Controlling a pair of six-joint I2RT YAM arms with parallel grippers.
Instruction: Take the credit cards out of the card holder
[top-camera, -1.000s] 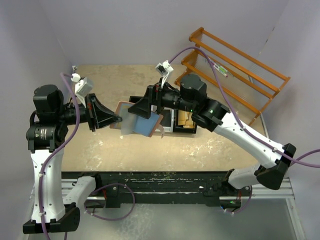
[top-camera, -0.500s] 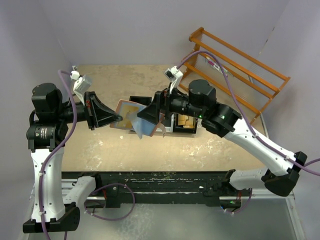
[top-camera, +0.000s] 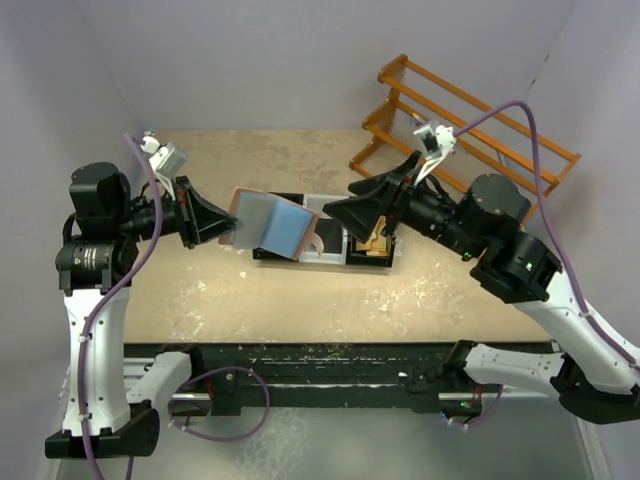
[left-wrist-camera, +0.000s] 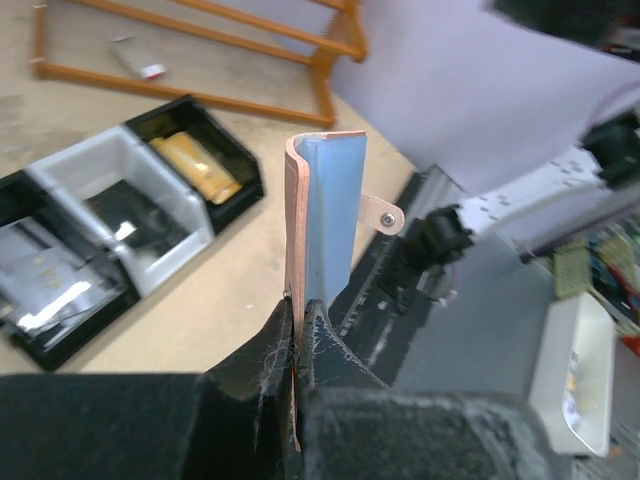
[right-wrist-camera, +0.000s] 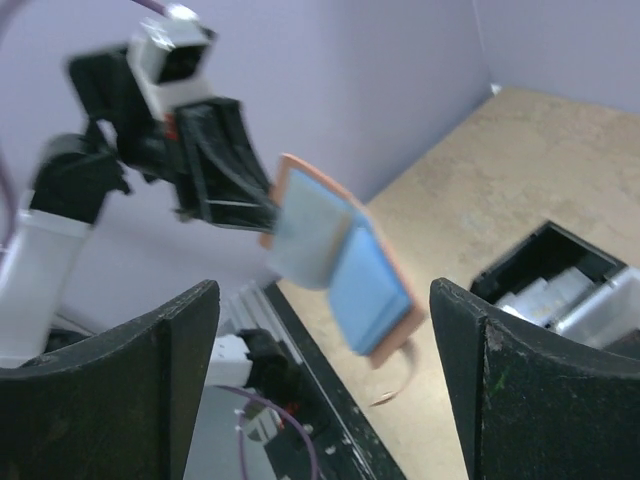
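Two hands: left hand (top-camera: 231, 226) is pinched tight on the open card holder (top-camera: 272, 226), held above the tabletop (top-camera: 300, 300). Right hand (top-camera: 337, 198) is spread wide, empty, nearby.

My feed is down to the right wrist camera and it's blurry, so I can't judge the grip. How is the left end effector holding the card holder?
Observer: In the left wrist view, the left end effector is shut on one edge of the card holder, which sticks straight out, partly folded.
Operator: What's in the black bin I half see?
Observer: That black bin holds clear, whitish plastic pieces.
Operator: Anything farther back on my side?
Observer: From above, an orange wooden rack sits at the far right, beyond that bin.
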